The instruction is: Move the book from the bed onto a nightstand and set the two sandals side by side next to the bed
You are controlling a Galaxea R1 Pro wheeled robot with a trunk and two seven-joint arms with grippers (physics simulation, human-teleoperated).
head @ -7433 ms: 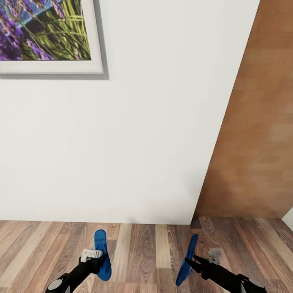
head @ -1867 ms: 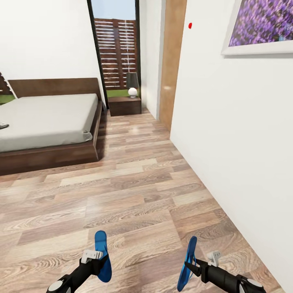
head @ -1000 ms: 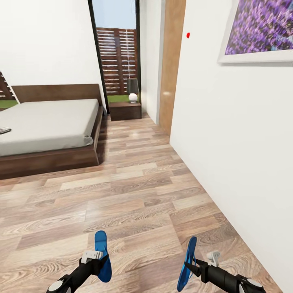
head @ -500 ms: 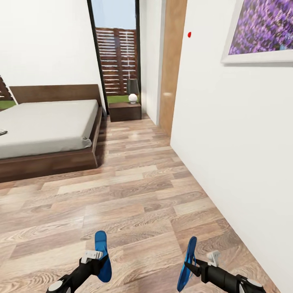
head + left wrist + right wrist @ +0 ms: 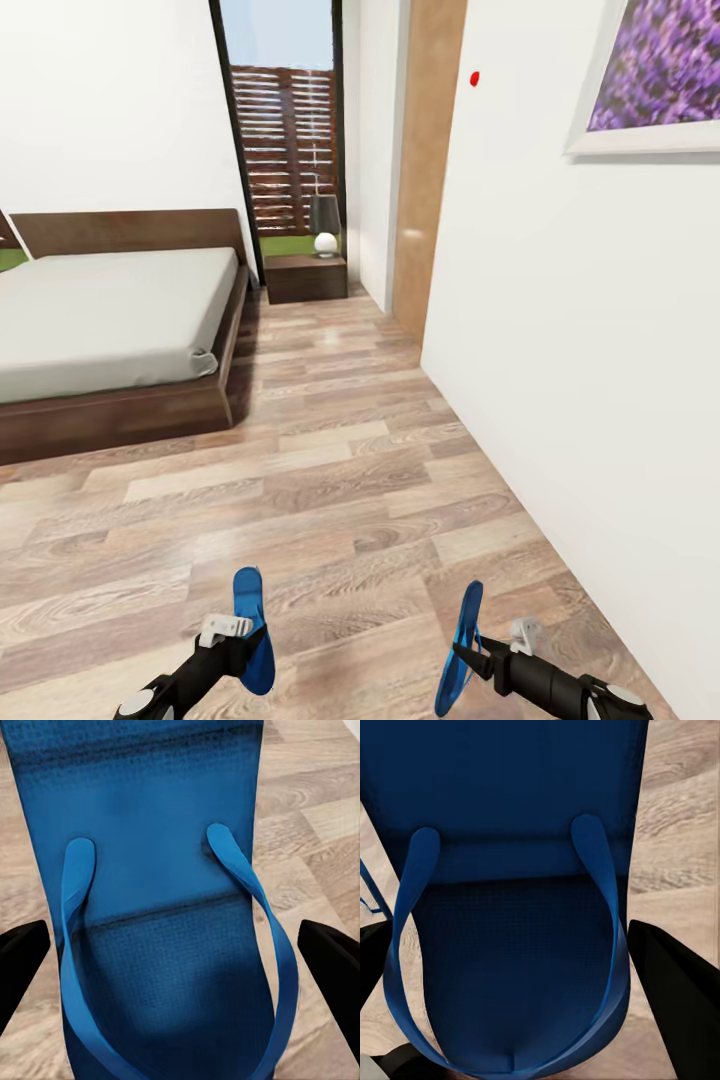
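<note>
My left gripper [image 5: 248,650] is shut on one bright blue sandal [image 5: 251,625], held upright above the wood floor; its sole and straps face the left wrist camera as the sandal [image 5: 161,907]. My right gripper [image 5: 468,662] is shut on the other blue sandal [image 5: 460,650], seen edge-on, and up close as the sandal [image 5: 514,915]. The bed [image 5: 110,310], with pale mattress and dark wooden frame, lies ahead at the left. A dark nightstand [image 5: 305,277] with a lamp [image 5: 324,222] stands beyond the bed by the window. The book is out of view.
A white wall [image 5: 590,330] runs along my right, with a framed lavender picture [image 5: 655,85] and a wooden door panel [image 5: 425,170] farther on. Wood-plank floor [image 5: 340,450] stretches between the bed and that wall toward the tall window [image 5: 285,130].
The camera has turned from facing the wall to looking down the room, then moved slightly forward, so the bed slid left and the book left the view. Both sandals stay held.
</note>
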